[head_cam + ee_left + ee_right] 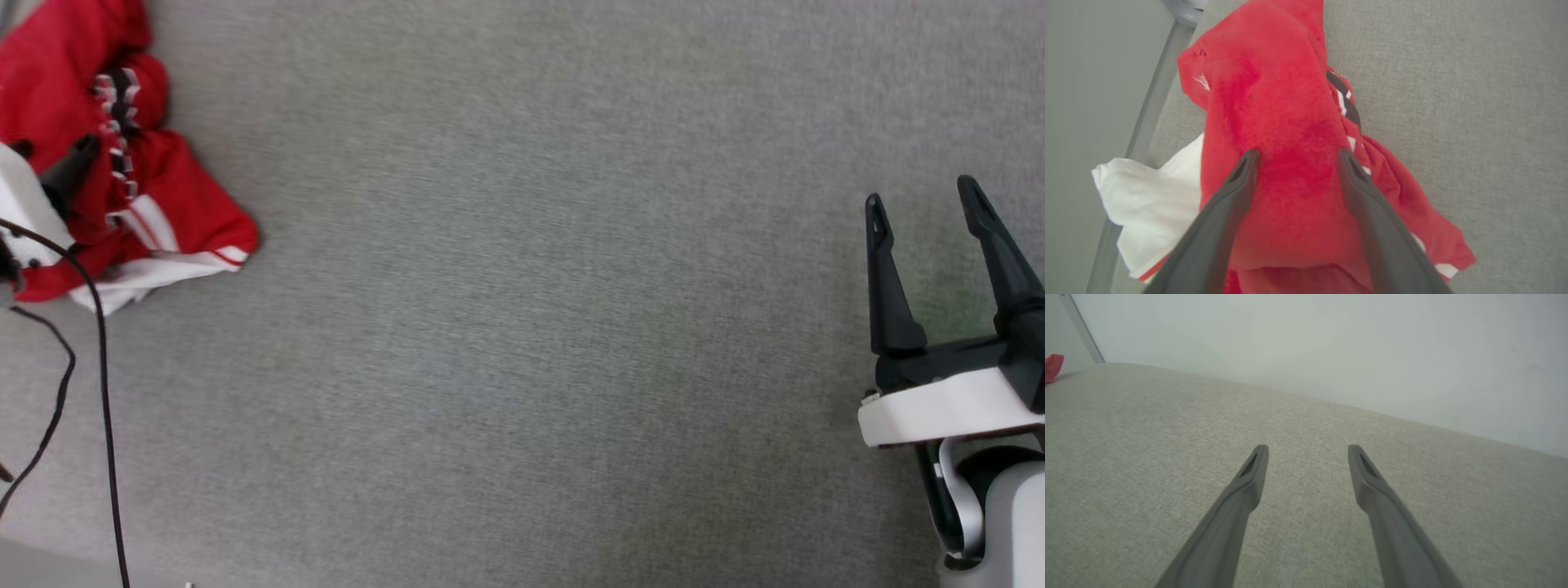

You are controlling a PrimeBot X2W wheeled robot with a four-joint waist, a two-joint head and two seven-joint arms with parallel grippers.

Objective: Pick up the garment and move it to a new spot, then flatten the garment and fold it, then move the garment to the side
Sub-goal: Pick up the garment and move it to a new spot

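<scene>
Garment (184, 204) lies crumpled near the left edge of the grey cloth surface (522, 327). Left gripper (1296, 157) is spread wide right over its red fold. Right gripper (921, 192) is also spread, over bare cloth well apart.

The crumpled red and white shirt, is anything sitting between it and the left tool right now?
Nothing visible. In the left wrist view the open left tool points straight at the crumpled red-and-white fabric shirt, only red cloth between its dark fingers.

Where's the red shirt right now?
The shirt lies bunched at the head view's upper left, under the open left end effector, far from the right end effector.
</scene>
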